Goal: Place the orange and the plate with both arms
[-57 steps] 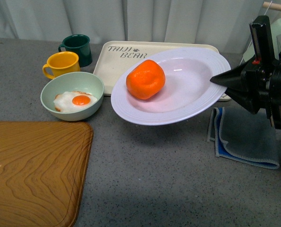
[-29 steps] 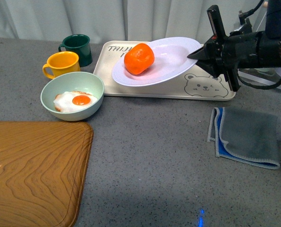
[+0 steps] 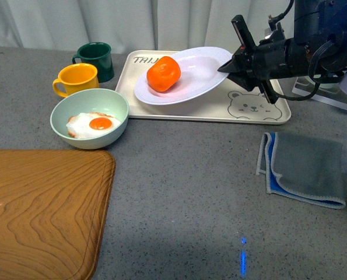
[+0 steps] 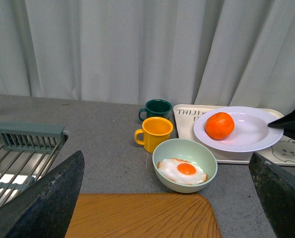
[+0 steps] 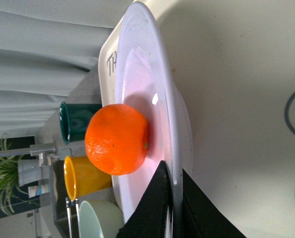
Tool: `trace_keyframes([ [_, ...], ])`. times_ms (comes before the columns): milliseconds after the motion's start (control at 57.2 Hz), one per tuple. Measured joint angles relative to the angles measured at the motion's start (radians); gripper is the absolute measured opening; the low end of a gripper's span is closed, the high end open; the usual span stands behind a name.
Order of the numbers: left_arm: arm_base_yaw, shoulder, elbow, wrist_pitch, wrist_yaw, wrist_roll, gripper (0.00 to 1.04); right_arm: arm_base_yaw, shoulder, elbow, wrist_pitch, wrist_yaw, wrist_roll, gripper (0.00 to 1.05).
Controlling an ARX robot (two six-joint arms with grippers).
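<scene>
Above the grey speckled desk [image 3: 185, 186], before pale curtains [image 3: 161, 23], the left hand [image 4: 165, 154] gapes wide and empty. The beige tray [image 3: 249, 108] reads "TAIJI" beside a bear face. Over its left part the plate [image 3: 202, 70] tilts, carrying the orange [image 3: 163, 73], its right rim pinched by the right hand [image 3: 231, 67].

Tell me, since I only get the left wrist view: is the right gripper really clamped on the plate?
Observer: Yes. The right wrist view shows the right gripper with its fingers on either face of the plate rim.
Operator: Is anything lying near the tray, outside my picture?
Observer: The front view shows a folded grey cloth on the robot's side of the tray, apart from it.
</scene>
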State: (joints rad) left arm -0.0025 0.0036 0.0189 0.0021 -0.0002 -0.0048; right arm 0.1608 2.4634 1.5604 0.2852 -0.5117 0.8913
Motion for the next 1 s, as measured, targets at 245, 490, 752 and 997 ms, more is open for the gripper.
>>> trace_keyframes([
  [245,0.000,0.000,0.000,0.000,0.000,0.000,0.98,-0.001,-0.043,-0.116,0.002,0.182,-0.273,0.52],
  [490,0.000,0.000,0.000,0.000,0.000,0.000,0.98,-0.005,-0.271,-0.349,0.241,0.347,-0.600,0.92],
  [752,0.000,0.000,0.000,0.000,0.000,0.000,0.98,-0.040,-0.534,-0.878,0.967,0.634,-0.870,0.40],
  [997,0.000,0.000,0.000,0.000,0.000,0.000,0.98,-0.074,-0.745,-1.138,0.992,0.597,-0.888,0.01],
])
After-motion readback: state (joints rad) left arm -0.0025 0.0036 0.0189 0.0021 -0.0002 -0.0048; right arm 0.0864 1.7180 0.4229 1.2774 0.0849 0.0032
